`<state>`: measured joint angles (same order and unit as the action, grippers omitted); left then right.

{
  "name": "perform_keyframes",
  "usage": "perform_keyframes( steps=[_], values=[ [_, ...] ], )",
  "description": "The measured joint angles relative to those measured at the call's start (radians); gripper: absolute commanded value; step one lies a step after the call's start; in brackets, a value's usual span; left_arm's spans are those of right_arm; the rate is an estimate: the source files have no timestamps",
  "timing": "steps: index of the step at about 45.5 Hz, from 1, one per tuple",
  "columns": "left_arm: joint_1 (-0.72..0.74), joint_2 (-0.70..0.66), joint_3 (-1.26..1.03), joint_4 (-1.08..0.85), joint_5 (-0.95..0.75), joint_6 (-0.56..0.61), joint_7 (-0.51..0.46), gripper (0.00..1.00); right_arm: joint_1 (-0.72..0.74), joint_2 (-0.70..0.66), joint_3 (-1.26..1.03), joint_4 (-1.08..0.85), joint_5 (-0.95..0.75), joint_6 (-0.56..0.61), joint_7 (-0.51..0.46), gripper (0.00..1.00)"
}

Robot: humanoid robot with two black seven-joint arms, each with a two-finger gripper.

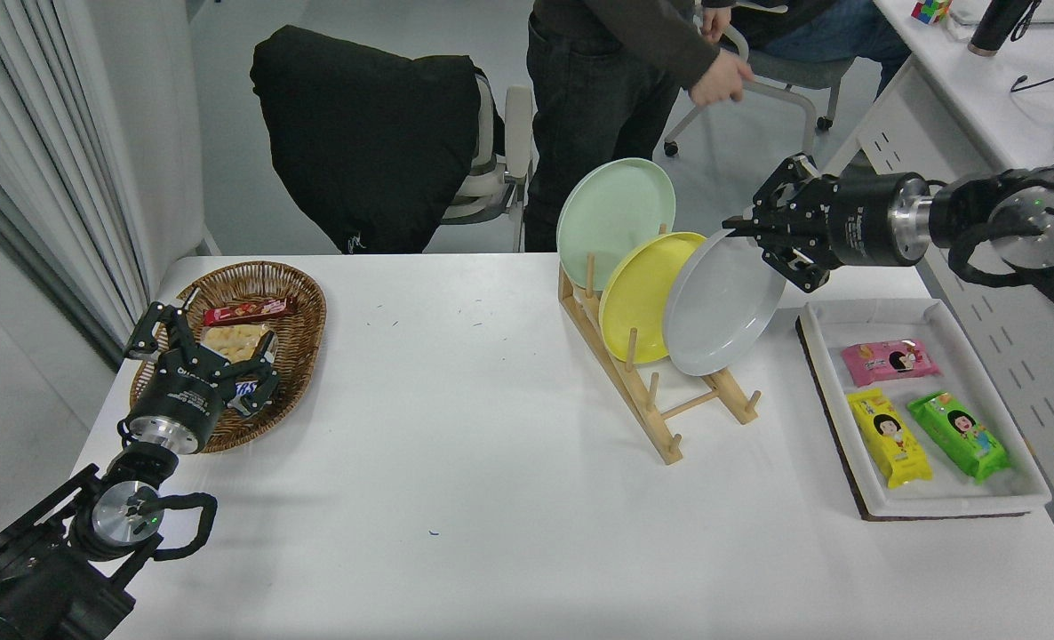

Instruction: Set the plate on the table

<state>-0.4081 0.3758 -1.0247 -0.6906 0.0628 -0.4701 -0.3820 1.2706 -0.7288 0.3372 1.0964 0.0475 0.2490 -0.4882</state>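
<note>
The light grey plate [722, 304] hangs tilted in the air, lifted clear of the front slot of the wooden rack [660, 400]. My right gripper [755, 233] is shut on the plate's upper right rim, coming in from the right edge. The yellow plate [642, 293] and the mint-green plate [611, 213] stand in the rack behind it. The white table [491, 480] lies below. My left gripper [203, 342] is parked open at the lower left, over the basket's edge.
A wicker basket [300, 307] with snacks sits at the far left. A white tray [1007, 444] with three snack packs lies at the right. A person stands behind the table's far edge, one hand [718, 82] out to the right. A black-draped chair [367, 133] stands there too.
</note>
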Motion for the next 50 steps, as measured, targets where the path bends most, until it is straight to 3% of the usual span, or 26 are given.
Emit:
perform_keyframes(
  steps=[12, 30, 50],
  values=[
    [0.0, 0.0, 0.0, 0.0, 0.0, 0.0, 0.0, 0.98, 0.126, -0.021, -0.033, 0.002, 0.072, -0.003, -0.054, 0.0],
    [0.0, 0.0, 0.0, -0.001, 0.0, 0.0, 0.0, 0.98, 0.402, -0.012, -0.272, 0.027, 0.361, -0.045, -0.112, 0.0],
    [0.0, 0.0, 0.0, 0.0, 0.0, 0.0, 0.0, 0.98, 0.483, -0.008, -0.353, 0.121, 0.501, -0.188, -0.193, 0.0]
  ],
)
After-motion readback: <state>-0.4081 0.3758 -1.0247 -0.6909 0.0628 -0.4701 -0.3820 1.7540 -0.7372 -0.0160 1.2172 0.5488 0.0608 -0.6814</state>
